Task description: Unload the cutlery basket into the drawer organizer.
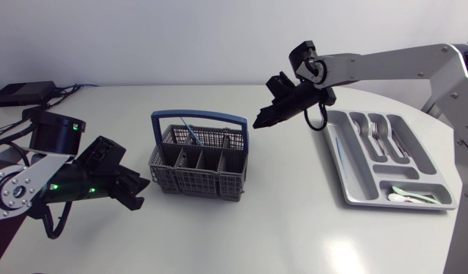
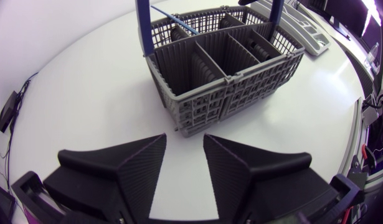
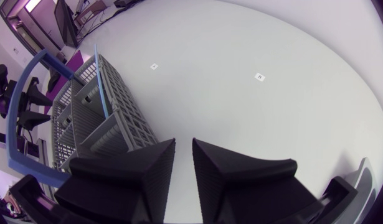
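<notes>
So the right tool point(image 1: 258, 122) hung in the air between the two task items, nose tilted down toward the basket, its two black wedge fingers a narrow slit apart with nothing in between, so it was carrying nothing. My guess is it was lined up for another grab, fingers kept close because what's left to pick is skinny. The left tool point(image 2: 185, 140) sat low over the white worktop point(image 1: 279, 221) just in front of the basket's near end wall, fingers spread wider and also empty, not touching anything. To me it looked parked there out of the way, or ready to brace the basket if it slid. The grey slatted plastic cutlery basket point(image 1: 199, 164) with its blue hoop handle point(image 1: 199, 116) stood upright mid-worktop, and the only thing I could spot in it was a thin blue-handled piece point(image 1: 189, 131) leaning in a far compartment; the near compartments looked bare. Well off to the right lay the silver-grey drawer organizer tray point(image 1: 401, 205), flat, with metal forks point(image 1: 378, 131) and a metal spoon point(image 1: 358, 125) in the long slots and a pale green spoon and a white spoon point(image 1: 405, 198) in the crosswise end slot. So I'd call the job nearly finished. The handle arching over the top probably forces a slanted approach.
</notes>
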Available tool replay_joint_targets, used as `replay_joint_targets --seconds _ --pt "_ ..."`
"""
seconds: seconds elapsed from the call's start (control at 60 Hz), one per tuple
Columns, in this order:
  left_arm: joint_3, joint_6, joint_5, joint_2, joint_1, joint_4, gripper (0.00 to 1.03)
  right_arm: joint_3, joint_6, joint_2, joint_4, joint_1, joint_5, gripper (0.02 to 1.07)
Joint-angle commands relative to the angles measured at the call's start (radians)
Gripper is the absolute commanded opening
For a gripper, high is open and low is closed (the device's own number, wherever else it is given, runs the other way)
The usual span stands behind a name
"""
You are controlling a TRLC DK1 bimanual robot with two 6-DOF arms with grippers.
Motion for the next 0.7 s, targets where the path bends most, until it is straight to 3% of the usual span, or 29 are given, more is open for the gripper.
replay_joint_targets --seconds 0.0,0.267,0.367,0.683 --pt "-0.019 0.013 0.012 0.038 -0.001 0.015 0.29 0.044 0.038 0.045 0.004 0.02 -0.007 0.18" --pt "0.01 -0.012 0.013 0.138 -0.014 0.096 0.25 0.099 0.047 0.098 -0.019 0.065 -0.021 0.17" --pt "0.044 -0.02 0.013 0.185 -0.014 0.118 0.25 0.097 0.029 0.106 -0.048 0.076 -0.067 0.17" --pt "0.148 -0.024 0.016 0.33 -0.035 0.182 0.25 -0.113 -0.029 -0.057 -0.055 0.074 -0.11 0.17"
